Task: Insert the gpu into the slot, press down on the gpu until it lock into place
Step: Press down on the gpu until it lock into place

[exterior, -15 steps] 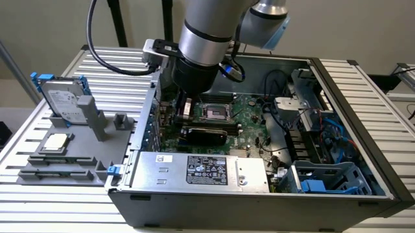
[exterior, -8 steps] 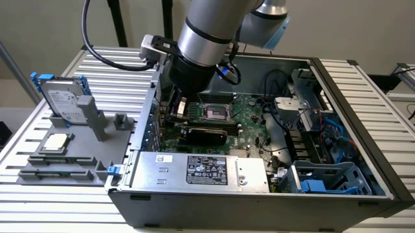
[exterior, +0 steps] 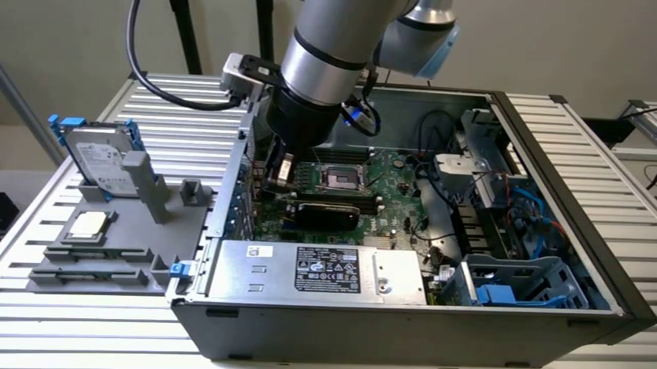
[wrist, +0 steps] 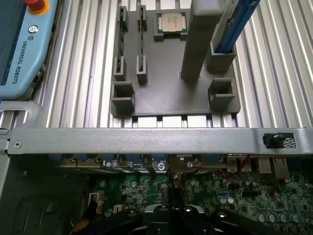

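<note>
One gpu lying seated among motherboard slots; thin, rigid, fragile—pressing along top edge advised; gripper hovering beside, jaws clenched empty.

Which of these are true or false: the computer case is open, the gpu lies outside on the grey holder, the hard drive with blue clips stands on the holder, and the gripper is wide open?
1. The computer case is open. True.
2. The gpu lies on the grey holder. False: it sits on the motherboard inside the case.
3. The hard drive with blue clips stands on the holder. True.
4. The gripper is wide open. False: it is shut, over the motherboard beside the gpu.
</note>
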`<action>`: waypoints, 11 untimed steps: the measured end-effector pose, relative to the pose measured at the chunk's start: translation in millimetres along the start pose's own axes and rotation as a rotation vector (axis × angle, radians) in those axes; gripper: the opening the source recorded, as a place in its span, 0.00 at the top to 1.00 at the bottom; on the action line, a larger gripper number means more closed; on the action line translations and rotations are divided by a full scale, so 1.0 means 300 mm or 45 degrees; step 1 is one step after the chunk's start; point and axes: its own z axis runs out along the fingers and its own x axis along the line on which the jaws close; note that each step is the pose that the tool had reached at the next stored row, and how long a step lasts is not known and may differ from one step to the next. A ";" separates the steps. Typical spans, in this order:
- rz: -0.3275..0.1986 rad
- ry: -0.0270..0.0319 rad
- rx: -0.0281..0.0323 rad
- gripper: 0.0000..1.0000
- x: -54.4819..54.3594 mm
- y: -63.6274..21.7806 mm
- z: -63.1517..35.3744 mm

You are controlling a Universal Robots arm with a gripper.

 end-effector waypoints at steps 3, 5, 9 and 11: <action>0.006 -0.0015 -0.0079 0.89 0.001 0.003 -0.001; 0.008 -0.0021 -0.0108 0.89 0.001 0.006 -0.004; 0.010 -0.0030 -0.0159 0.89 0.001 0.012 -0.006; 0.011 -0.0028 -0.0201 0.89 0.001 0.014 -0.005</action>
